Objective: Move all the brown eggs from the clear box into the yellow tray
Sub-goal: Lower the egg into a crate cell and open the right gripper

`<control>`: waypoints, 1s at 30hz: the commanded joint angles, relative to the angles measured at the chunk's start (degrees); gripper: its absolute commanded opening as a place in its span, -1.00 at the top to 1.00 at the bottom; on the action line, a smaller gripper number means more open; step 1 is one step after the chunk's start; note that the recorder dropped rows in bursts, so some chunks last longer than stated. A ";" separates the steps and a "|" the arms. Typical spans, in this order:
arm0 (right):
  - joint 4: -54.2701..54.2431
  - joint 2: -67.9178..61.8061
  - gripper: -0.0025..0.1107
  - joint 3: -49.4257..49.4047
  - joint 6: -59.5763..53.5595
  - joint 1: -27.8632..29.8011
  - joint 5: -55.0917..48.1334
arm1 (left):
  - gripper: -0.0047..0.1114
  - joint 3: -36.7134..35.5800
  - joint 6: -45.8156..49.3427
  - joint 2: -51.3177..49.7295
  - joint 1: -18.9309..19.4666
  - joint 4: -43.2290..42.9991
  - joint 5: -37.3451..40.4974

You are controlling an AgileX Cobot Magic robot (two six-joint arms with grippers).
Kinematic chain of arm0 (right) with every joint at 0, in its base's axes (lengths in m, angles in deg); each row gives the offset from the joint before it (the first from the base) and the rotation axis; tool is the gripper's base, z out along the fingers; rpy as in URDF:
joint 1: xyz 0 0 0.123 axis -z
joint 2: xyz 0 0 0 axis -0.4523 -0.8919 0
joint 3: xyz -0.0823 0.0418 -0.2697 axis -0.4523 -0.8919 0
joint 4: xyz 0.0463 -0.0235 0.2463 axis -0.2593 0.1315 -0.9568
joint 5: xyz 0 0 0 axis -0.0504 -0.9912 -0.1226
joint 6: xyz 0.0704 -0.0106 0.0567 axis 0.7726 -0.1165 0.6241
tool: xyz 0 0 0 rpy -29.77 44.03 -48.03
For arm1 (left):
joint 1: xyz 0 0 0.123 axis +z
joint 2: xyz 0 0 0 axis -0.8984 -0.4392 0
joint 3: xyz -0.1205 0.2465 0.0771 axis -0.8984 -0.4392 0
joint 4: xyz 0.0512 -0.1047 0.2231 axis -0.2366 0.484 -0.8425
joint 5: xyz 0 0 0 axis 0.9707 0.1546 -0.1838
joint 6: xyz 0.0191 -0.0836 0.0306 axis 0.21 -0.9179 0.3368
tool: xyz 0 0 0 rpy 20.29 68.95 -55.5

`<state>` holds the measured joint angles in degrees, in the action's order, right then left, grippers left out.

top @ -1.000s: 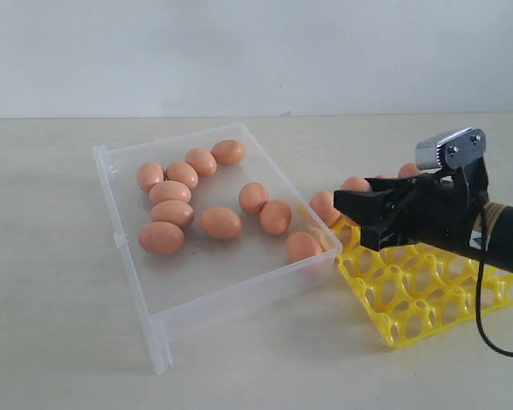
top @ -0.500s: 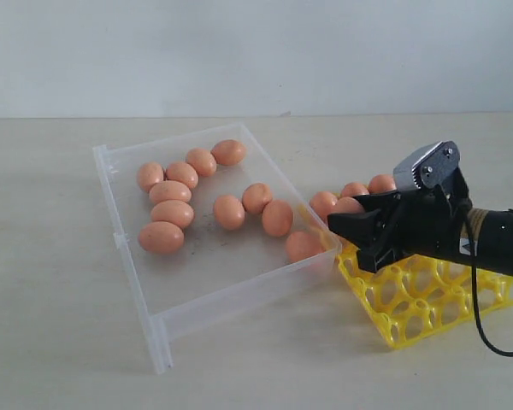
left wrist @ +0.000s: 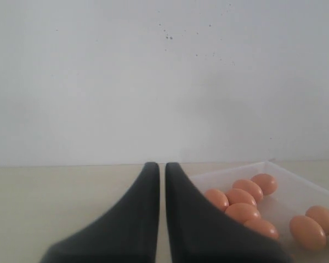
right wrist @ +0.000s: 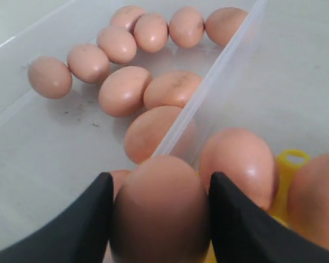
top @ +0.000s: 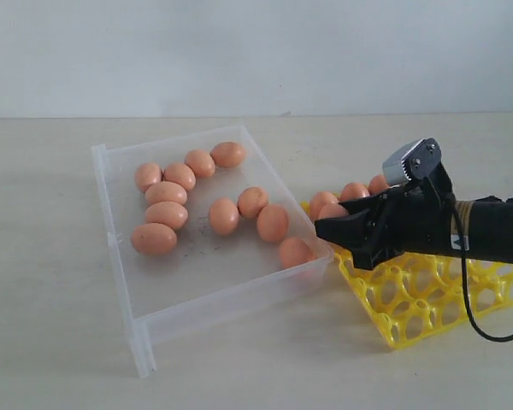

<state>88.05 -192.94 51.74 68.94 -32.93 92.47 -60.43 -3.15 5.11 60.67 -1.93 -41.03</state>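
My right gripper (top: 329,226) (right wrist: 160,181) is shut on one brown egg (right wrist: 162,208) (top: 333,211), low over the far left corner of the yellow tray (top: 427,299), right beside the clear box's right wall (right wrist: 208,104). Several brown eggs (top: 224,216) lie loose in the clear box (top: 111,239). Three more eggs (top: 355,191) sit along the tray's far edge. My left gripper (left wrist: 162,167) is shut with nothing in it; it points at the table left of the box and does not show in the exterior view.
The box stands slightly turned on the pale table (top: 51,325). A black cable (top: 466,299) hangs from my right arm over the tray. A white wall (top: 256,51) closes the back.
My right gripper has moved left and down with the egg, up to the box's right wall. The box has shifted a little to the left and its eggs have rolled slightly.
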 commanded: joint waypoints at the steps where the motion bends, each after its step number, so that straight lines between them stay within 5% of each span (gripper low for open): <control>1: 4.88 0.10 0.96 0.67 1.83 0.20 1.88 | 0.85 0.13 0.26 -0.23 -0.16 0.26 -0.90; 30: 1.35 0.10 0.96 2.67 -2.85 0.20 -6.13 | 0.85 0.13 0.26 -0.23 -0.16 0.26 -0.90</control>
<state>88.92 -192.99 54.17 66.41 -32.93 86.13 -60.43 -3.15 5.11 60.67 -1.93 -41.03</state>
